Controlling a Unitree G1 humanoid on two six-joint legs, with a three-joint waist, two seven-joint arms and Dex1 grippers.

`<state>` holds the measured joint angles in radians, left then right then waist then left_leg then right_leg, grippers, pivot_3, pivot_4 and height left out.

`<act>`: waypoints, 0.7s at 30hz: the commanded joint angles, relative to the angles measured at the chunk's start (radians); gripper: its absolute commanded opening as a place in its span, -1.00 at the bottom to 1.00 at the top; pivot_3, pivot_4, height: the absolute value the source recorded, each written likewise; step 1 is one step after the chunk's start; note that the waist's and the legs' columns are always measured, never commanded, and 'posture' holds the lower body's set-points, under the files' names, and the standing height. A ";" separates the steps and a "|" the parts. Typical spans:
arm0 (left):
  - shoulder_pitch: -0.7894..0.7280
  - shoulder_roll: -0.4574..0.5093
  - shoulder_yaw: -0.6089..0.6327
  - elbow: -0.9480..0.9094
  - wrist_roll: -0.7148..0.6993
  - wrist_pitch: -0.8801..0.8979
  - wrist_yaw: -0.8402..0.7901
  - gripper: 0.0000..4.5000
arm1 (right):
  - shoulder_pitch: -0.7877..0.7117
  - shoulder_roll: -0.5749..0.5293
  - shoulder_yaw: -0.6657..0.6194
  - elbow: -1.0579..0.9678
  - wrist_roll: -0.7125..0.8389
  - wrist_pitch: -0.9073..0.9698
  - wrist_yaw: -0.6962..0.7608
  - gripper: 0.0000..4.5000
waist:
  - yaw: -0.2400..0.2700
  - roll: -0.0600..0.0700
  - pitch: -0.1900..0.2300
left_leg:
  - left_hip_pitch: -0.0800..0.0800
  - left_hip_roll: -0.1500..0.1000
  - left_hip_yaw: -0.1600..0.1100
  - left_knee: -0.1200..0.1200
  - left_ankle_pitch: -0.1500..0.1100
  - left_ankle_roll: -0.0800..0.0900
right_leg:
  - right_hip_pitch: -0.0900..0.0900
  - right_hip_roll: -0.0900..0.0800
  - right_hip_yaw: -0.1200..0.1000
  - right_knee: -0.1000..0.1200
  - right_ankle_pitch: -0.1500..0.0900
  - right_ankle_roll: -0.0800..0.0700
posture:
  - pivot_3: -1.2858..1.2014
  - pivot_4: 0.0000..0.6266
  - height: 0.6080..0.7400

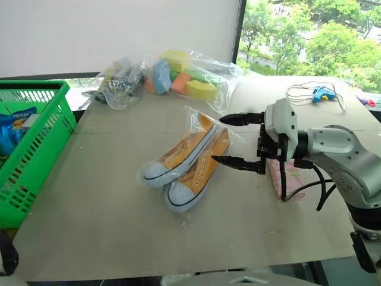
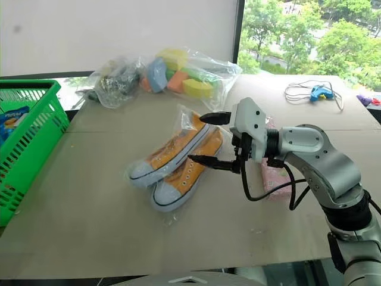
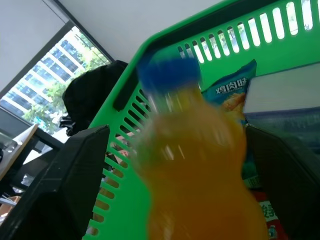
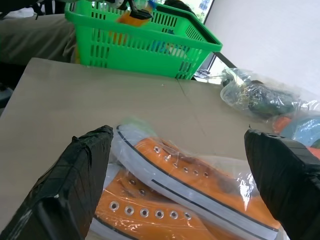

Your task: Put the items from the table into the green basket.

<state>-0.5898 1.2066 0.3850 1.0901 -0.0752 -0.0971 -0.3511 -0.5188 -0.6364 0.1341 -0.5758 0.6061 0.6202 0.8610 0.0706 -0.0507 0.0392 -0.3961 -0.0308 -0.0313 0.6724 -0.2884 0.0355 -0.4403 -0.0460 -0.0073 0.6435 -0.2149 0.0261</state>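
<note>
The orange soda bottle (image 3: pixel 195 165) with its blue cap hangs blurred between the spread fingers of my left gripper (image 3: pixel 177 132), right over the green basket (image 3: pixel 150 50); there is a gap beside the bottle. On the table (image 1: pixel 107 208), the orange-and-white sneakers (image 1: pixel 190 161) lie in a clear bag. My right gripper (image 1: pixel 218 140) stands open and level at their heel end, pointing left, one finger above the bag and one beside it. The pink wrapped box (image 1: pixel 280 176) lies behind that wrist. A bag of coloured blocks (image 1: pixel 190 77) and a bag of dark bits (image 1: pixel 122 83) sit at the far edge.
The green basket (image 1: pixel 56 134) stands off the table's left edge, holding a blue snack bag (image 1: pixel 15 128) and a pale box (image 3: pixel 285 90). A white cable with a blue part (image 1: pixel 321 93) lies at the far right. A window is behind.
</note>
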 commanded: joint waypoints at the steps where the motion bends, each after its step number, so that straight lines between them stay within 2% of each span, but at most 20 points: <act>1: -0.137 -0.081 0.026 -0.297 -0.216 0.173 -0.218 0.95 | 0.025 -0.022 -0.080 -0.063 0.046 0.015 -0.020 1.00 | 0.003 0.000 -0.001 | 0.000 0.000 -0.001 0.000 0.000 -0.001 | 0.001 0.000 -0.001 0.000 0.001 -0.001 | 0.08 -1.00 1.00; 3: -0.151 -0.157 -0.015 -0.563 -0.404 0.464 -0.326 0.95 | 0.051 -0.036 -0.106 -0.080 0.054 0.027 -0.036 1.00 | 0.009 0.002 -0.003 | 0.000 0.001 -0.003 0.001 0.001 0.000 | 0.003 -0.002 -0.005 0.001 0.001 -0.002 | 0.08 -1.00 1.00; 6: -0.117 -0.253 -0.124 -0.952 -0.626 0.782 -0.393 0.95 | 0.104 -0.079 -0.151 -0.105 0.053 0.051 -0.056 1.00 | -0.002 0.011 -0.008 | 0.005 0.001 -0.003 0.005 0.002 0.001 | 0.010 -0.004 -0.007 0.002 0.002 -0.002 | 0.04 -1.00 1.00; 7: -0.109 -0.289 -0.185 -1.054 -0.656 0.848 -0.407 0.95 | 0.134 -0.104 -0.174 -0.118 0.051 0.059 -0.059 1.00 | -0.010 0.013 -0.009 | 0.005 0.001 -0.003 0.007 0.001 0.001 | 0.010 -0.004 -0.006 0.003 0.002 -0.002 | 0.02 -1.00 1.00; 9: -0.114 -0.376 -0.318 -1.163 -0.632 0.875 -0.419 0.95 | 0.189 -0.144 -0.227 -0.142 0.057 0.080 -0.073 1.00 | -0.026 0.019 -0.013 | 0.005 0.001 -0.001 0.008 0.002 0.001 | 0.010 -0.003 -0.004 0.003 0.002 -0.002 | -0.02 -1.00 1.00; 12: -0.170 -0.534 -0.443 -1.157 -0.602 0.917 -0.402 0.95 | 0.290 -0.202 -0.316 -0.196 0.058 0.110 -0.100 1.00 | -0.067 0.027 -0.013 | 0.006 0.002 0.001 0.009 0.001 0.002 | 0.010 0.000 -0.001 0.004 0.002 -0.002 | -0.09 -0.96 1.00; 15: -0.218 -0.647 -0.609 -1.068 -0.466 0.834 -0.450 0.95 | 0.425 -0.245 -0.423 -0.259 0.034 0.160 -0.148 1.00 | -0.113 0.030 -0.011 | 0.009 0.007 0.006 0.010 -0.001 0.007 | 0.010 0.008 0.005 0.006 0.002 -0.002 | -0.18 -0.91 1.00; 18: -0.247 -0.751 -0.722 -0.946 -0.355 0.729 -0.497 0.95 | 0.558 -0.242 -0.532 -0.334 0.055 0.222 -0.199 1.00 | -0.149 0.039 -0.003 | 0.019 0.010 0.009 0.010 -0.002 0.008 | 0.020 0.012 0.008 0.005 0.000 -0.003 | -0.24 -0.86 1.00; 21: -0.272 -0.825 -0.780 -0.856 -0.280 0.670 -0.533 0.95 | 0.640 -0.232 -0.580 -0.400 0.066 0.259 -0.243 1.00 | -0.198 0.045 0.006 | 0.026 0.010 0.013 0.010 -0.002 0.009 | 0.027 0.019 0.012 0.002 -0.004 -0.003 | -0.30 -0.83 1.00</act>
<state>-0.8300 0.4002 -0.3893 0.2104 -0.3869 0.6132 -0.8631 0.1179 -0.8755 -0.3979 -0.9183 0.6534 0.8666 0.6442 -0.1279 -0.0062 0.0447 -0.3658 -0.0195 -0.0155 0.6819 -0.2912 0.0450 -0.4104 -0.0265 0.0079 0.6458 -0.2199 0.0247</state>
